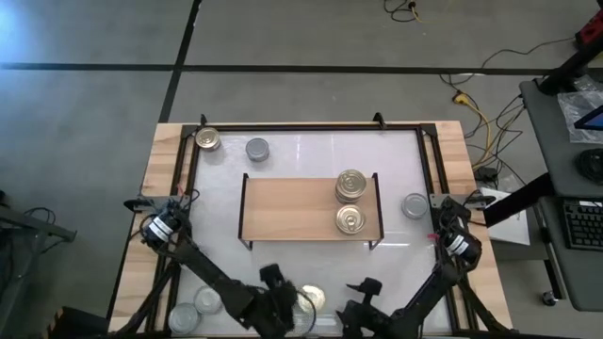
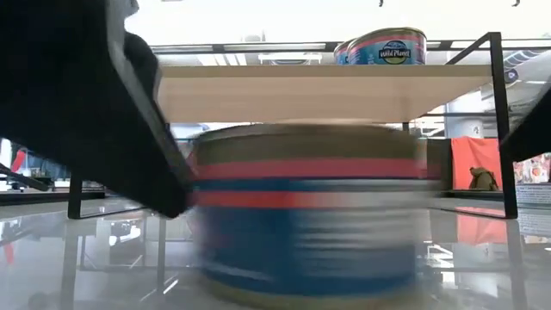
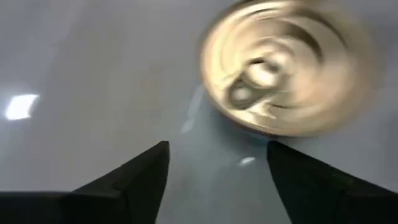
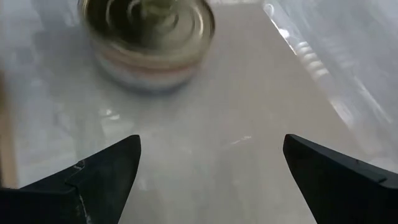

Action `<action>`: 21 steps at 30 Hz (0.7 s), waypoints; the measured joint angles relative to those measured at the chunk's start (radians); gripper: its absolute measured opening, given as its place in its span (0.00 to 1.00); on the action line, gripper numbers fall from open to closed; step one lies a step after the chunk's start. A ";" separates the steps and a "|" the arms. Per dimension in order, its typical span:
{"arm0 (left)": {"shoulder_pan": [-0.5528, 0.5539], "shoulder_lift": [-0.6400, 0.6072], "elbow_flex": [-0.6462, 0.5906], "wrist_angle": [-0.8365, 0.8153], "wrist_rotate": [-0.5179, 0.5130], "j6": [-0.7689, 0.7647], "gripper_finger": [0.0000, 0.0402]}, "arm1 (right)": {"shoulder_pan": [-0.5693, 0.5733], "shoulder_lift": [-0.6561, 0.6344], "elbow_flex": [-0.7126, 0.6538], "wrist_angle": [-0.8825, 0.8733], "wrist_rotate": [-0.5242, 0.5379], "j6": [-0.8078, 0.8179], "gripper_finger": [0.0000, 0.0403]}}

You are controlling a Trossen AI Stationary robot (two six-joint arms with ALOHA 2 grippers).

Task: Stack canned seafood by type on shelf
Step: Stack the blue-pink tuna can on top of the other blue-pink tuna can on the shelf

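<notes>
1. A white table with a wooden border is seen from above, with 2 dark robot arms reaching in from the near edge.
2. A low wooden shelf on thin black legs stands at the middle of the table.
3. 2 gold-topped cans sit on the right part of the shelf: 1 toward the far edge, which may be a stack, and 1 nearer.
4. At the far left corner of the table, a gold can and a grey can stand near each other.
5. Another grey can stands on the table right of the shelf.
6. 2 silver-topped cans stand close together at the near left edge.
7. The left end effector is low at the near edge, its fingers apart, just beside a gold can that is not between them.
8. In the low view that can is blurred and stands on the table in front of the shelf.
9. The right end effector hovers nearby, to the right of that can, fingers wide apart and empty.
</notes>
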 joint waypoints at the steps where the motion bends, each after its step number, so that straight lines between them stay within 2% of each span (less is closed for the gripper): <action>1: -0.001 0.009 0.003 0.062 0.004 0.011 0.60 | 0.006 0.000 0.002 0.000 0.000 0.001 0.96; 5: 0.004 0.040 0.037 0.301 -0.007 0.125 0.51 | 0.028 0.000 0.013 -0.001 -0.009 -0.009 0.96; 8: 0.014 0.043 0.076 0.333 -0.050 0.180 0.46 | 0.040 -0.001 0.035 -0.003 -0.052 -0.024 0.96; 12: 0.010 0.035 0.122 0.131 -0.086 0.154 0.42 | 0.056 -0.002 0.049 0.025 -0.075 -0.022 0.96; 17: -0.047 0.013 0.178 -0.161 -0.161 -0.030 0.41 | 0.075 -0.002 0.043 0.053 -0.079 0.034 0.96; 19: -0.067 0.017 0.165 -0.184 -0.160 -0.080 0.41 | 0.075 0.004 0.032 0.063 -0.080 0.054 0.96; 21: -0.075 0.017 0.137 -0.140 -0.158 -0.105 0.41 | 0.072 0.010 0.014 0.101 -0.104 0.036 0.96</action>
